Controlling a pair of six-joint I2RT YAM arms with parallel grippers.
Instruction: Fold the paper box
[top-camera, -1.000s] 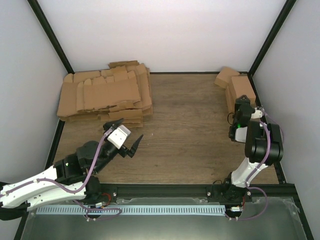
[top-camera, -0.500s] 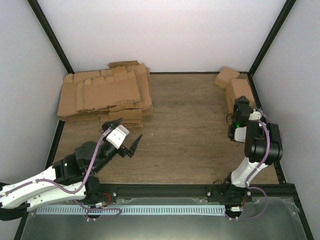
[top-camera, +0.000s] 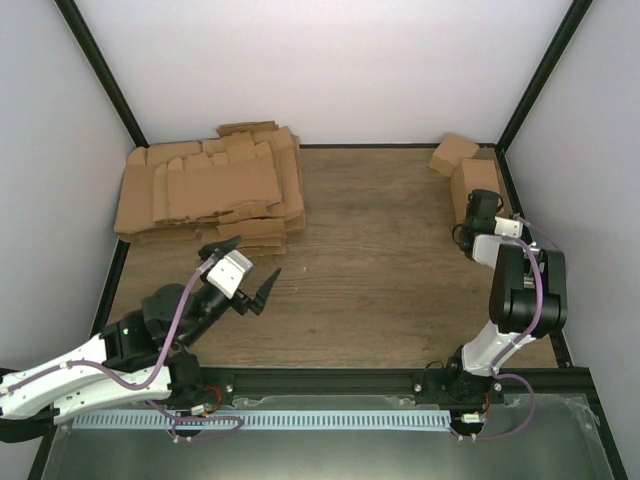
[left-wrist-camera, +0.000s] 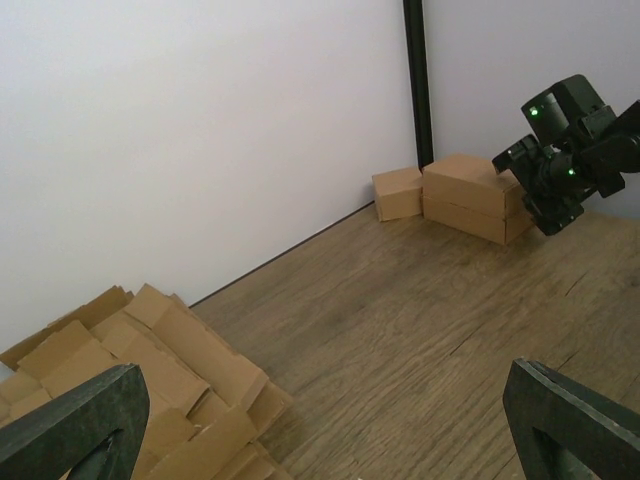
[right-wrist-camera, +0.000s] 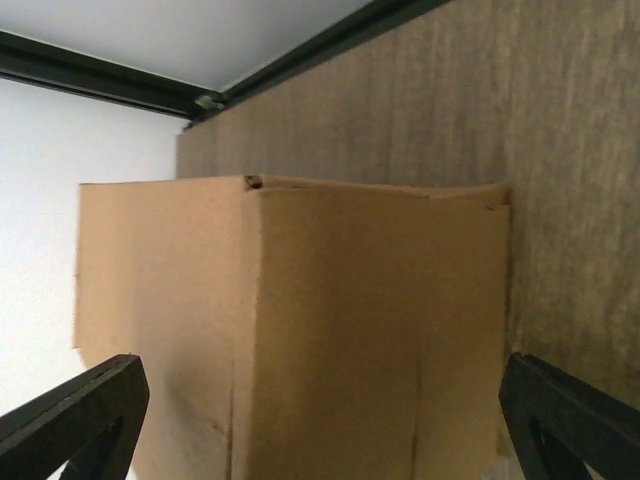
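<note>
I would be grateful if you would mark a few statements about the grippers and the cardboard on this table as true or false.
1. The left gripper is open and holds nothing. True.
2. The pile of flat blanks lies in the far right corner of the table. False: it lies at the far left.
3. The right gripper is shut on the paper box. False: its jaws stand wide apart, with the box right in front of them.
4. A smaller folded box sits beside the paper box, near the back wall. True.
</note>
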